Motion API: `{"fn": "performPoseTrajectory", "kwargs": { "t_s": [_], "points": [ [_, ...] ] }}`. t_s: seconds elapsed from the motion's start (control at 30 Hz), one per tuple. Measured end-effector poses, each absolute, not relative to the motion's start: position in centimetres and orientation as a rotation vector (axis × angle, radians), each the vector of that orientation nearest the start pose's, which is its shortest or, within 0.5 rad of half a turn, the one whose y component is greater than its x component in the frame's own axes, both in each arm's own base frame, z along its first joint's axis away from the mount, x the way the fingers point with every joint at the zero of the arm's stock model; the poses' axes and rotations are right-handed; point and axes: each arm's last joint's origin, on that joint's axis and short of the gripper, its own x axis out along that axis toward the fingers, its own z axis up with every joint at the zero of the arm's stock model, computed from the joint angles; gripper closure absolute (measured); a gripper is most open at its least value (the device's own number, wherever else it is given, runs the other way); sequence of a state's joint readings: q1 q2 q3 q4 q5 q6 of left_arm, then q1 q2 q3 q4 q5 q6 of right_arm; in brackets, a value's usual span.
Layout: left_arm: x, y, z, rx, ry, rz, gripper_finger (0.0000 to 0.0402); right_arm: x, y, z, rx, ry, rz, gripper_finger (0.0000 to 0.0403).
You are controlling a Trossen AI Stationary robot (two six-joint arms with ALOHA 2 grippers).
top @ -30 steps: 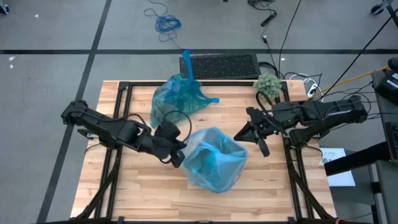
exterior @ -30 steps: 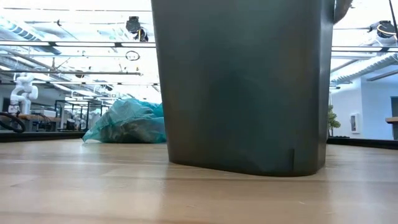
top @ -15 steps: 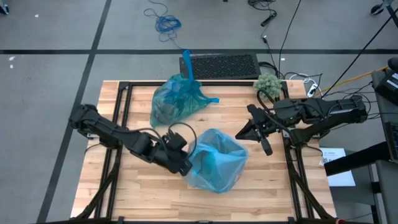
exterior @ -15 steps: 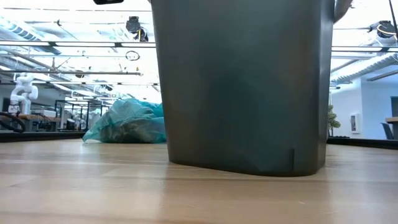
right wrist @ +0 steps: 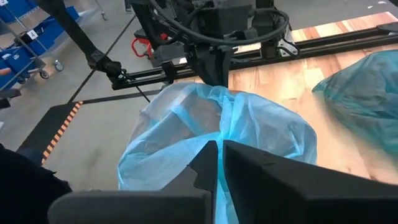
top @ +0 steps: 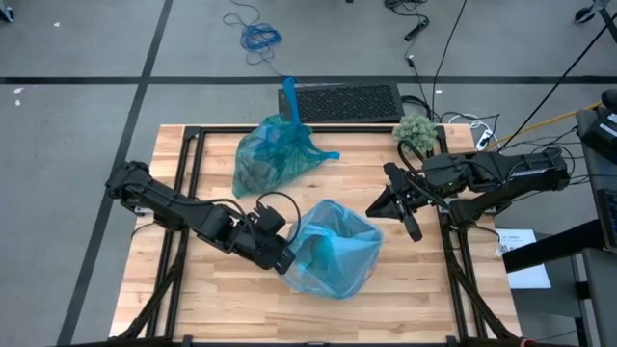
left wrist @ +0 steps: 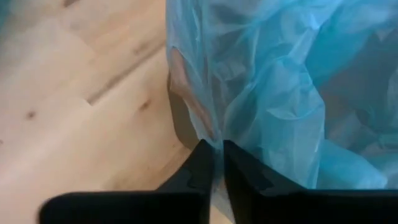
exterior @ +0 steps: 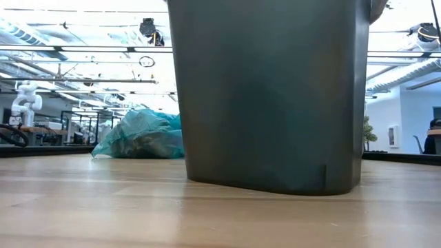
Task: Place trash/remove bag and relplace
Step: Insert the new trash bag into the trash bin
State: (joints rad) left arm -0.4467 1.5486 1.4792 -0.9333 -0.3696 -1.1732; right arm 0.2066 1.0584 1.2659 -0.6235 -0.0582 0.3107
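- High view: left claw at the near-left rim of the blue-lined bin mid-surface; right claw hovering just right of it; tied blue bag of trash behind.
- Low view: grey bin wall, tied bag behind.
- Left wrist view: fingers nearly together, pinching the liner edge.
- Right wrist view: fingers together, holding nothing.

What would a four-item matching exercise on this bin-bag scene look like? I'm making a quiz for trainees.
Things:
1. tied blue bag
2. grey bin
3. fuzzy green ball
4. left end effector

Descriptions:
A. far right corner of the table
B. lined with a fresh blue bag
C. at the bin's rim, on the liner
D. lying full, beyond the bin

Pairs: 1-D, 2-B, 3-A, 4-C
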Motion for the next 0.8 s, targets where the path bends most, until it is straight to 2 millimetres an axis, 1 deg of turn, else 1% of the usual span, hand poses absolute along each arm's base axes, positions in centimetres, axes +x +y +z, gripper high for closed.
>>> {"fn": "performPoseTrajectory", "kwargs": {
  "t_s": [0.2,0.27,0.33,0.47,0.6,0.7,0.77,0.8],
  "points": [
    [28.9,-11.5,33.5,-0.782,0.901,0.376,0.0285,20.2,4.4,40.4,0.273,0.453,0.194,0.0359],
    [28.7,-10.9,34.0,-0.784,0.894,0.361,0.0268,20.1,4.4,40.3,0.272,0.456,0.193,0.0353],
    [28.4,-10.3,34.5,-0.799,0.874,0.364,0.0262,20.1,4.4,40.3,0.272,0.458,0.193,0.0348],
    [27.4,-9.5,35.9,-0.834,0.835,0.348,0.0266,20.1,4.4,40.3,0.273,0.461,0.191,0.0346],
    [26.4,-9.2,37.0,-0.882,0.813,0.318,0.0282,20.1,4.4,40.3,0.274,0.462,0.191,0.0345],
    [26.5,-10.1,37.0,-0.909,0.817,0.282,0.0309,20.1,4.4,40.3,0.273,0.463,0.191,0.0345],
    [26.8,-11.1,36.5,-0.886,0.827,0.274,0.0338,20.1,4.4,40.3,0.272,0.462,0.191,0.0345],
    [26.9,-11.6,35.9,-0.856,0.844,0.297,0.0356,20.1,4.4,40.3,0.272,0.462,0.191,0.0345]
  ]
}}
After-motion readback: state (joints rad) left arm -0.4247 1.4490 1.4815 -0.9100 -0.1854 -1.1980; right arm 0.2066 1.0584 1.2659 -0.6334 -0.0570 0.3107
